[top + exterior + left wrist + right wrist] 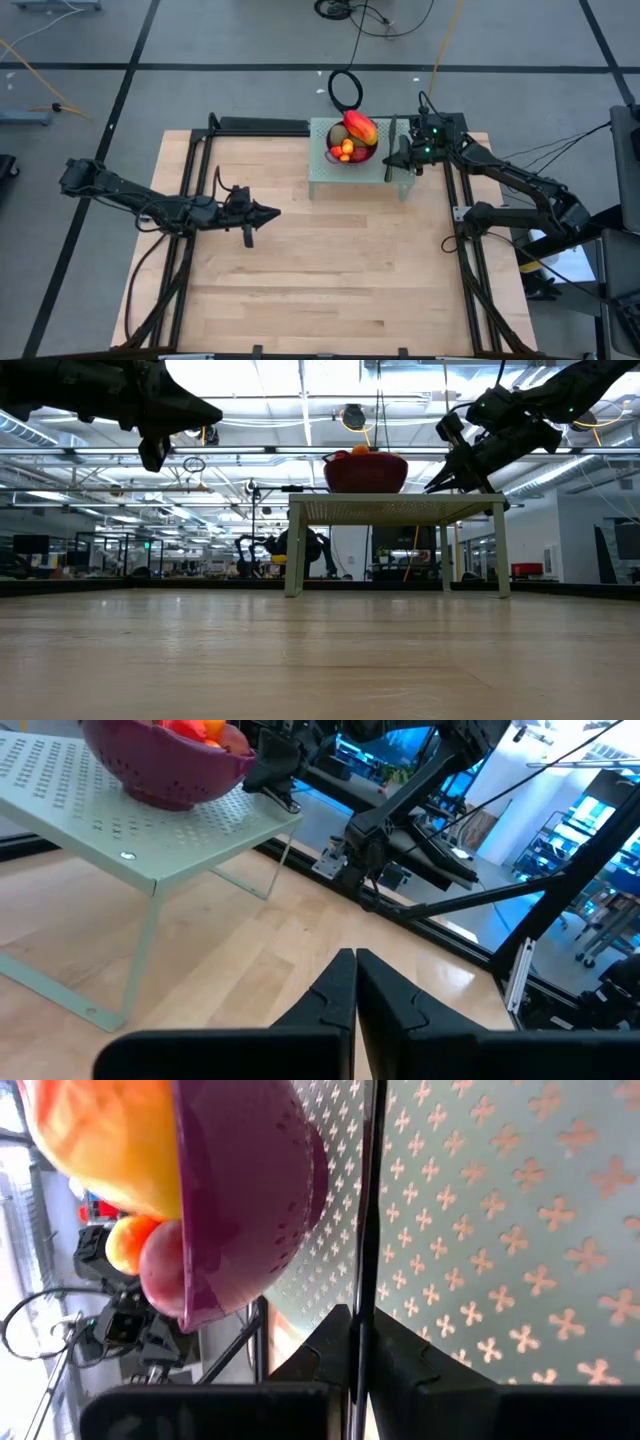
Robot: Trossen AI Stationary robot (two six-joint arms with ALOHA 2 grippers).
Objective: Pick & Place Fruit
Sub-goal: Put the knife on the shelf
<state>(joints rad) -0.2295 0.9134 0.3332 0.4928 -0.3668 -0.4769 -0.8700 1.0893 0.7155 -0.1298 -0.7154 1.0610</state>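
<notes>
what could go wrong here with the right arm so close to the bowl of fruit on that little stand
1. The shut right gripper sits at a thin dark rod right beside the purple perforated bowl; a sideways swing could shove the bowl across the pale green perforated stand.
2. The red-yellow mango is heaped above the rim and could roll out if bumped.

Purple perforated plastic bowl (352, 152) sits on a pale green perforated metal stand (325, 172) at the far edge of the light wooden tabletop (320, 270) (long thin dark knife (390, 150) is held in right gripper beside bowl).
</notes>
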